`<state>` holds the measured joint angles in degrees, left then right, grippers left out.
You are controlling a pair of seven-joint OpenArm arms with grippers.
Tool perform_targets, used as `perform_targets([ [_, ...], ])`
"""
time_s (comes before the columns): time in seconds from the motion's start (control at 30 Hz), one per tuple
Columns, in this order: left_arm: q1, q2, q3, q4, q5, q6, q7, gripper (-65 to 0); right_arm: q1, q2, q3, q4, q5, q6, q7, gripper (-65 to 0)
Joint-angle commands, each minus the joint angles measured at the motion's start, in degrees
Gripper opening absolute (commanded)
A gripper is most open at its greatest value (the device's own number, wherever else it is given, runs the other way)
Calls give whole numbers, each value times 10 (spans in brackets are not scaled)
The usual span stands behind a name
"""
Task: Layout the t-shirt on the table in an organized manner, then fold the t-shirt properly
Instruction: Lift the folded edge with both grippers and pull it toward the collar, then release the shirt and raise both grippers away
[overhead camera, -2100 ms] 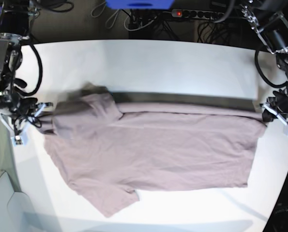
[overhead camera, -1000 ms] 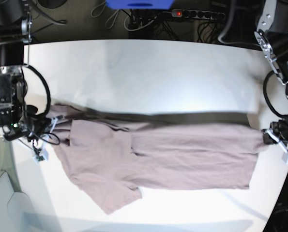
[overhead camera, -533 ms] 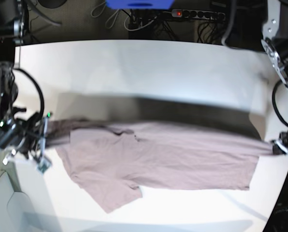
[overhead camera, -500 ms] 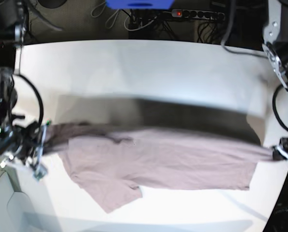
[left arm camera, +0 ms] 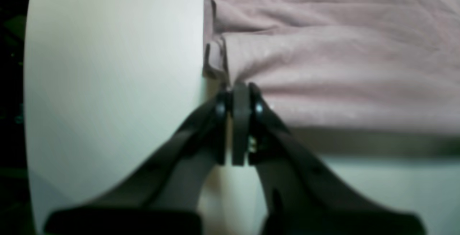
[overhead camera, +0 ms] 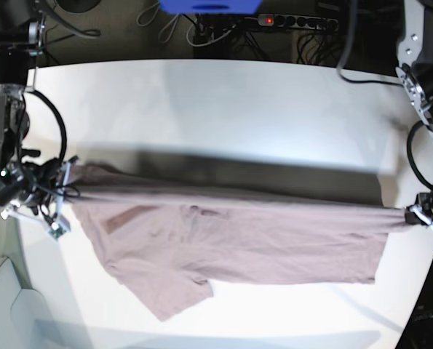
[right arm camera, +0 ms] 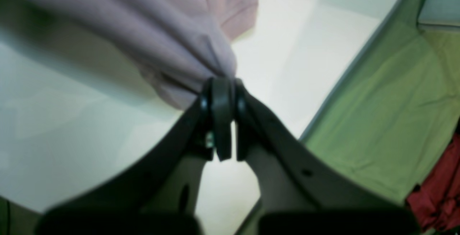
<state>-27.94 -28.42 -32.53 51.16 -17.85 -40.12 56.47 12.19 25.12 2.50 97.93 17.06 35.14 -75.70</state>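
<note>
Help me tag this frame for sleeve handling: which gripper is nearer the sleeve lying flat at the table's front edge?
Right. The right gripper pinches the t-shirt on the same side as that flat sleeve. The left gripper clamps the opposite end, across the table.

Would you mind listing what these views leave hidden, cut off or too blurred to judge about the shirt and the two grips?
- Base view: the t-shirt far edge is motion-blurred, so its folds are unclear.
- Base view: the left gripper sits at the frame's edge, partly cut off.
- Right wrist view: the fingers cover the pinched cloth; which part is held is unclear.
- Left wrist view: the frame cuts the shirt; the left gripper's fingers hide the pinched hem.
</note>
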Motion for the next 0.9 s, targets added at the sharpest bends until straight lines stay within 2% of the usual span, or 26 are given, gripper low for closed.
perform_targets([
  [0.0,6,-12,-3,14,-6,1,-3,-649,3,10,5,18,0,0,1,-650],
  [0.33,204,-8,-4,151,-101,1,-3,-649,-135,9,64,125,0,0,1,-650],
  [0.53,303,-7,-4,212,-138,1,-3,-649,-213,8,84,135,0,0,7,-650],
  [0.73,376,-7,-5,264,-160,1,-3,-649,-307,8,94,134,0,0,81,-650],
  [0.87,399,-7,-14,282,-160,1,-3,-649,-340,9,94,134,0,0,100,-650],
])
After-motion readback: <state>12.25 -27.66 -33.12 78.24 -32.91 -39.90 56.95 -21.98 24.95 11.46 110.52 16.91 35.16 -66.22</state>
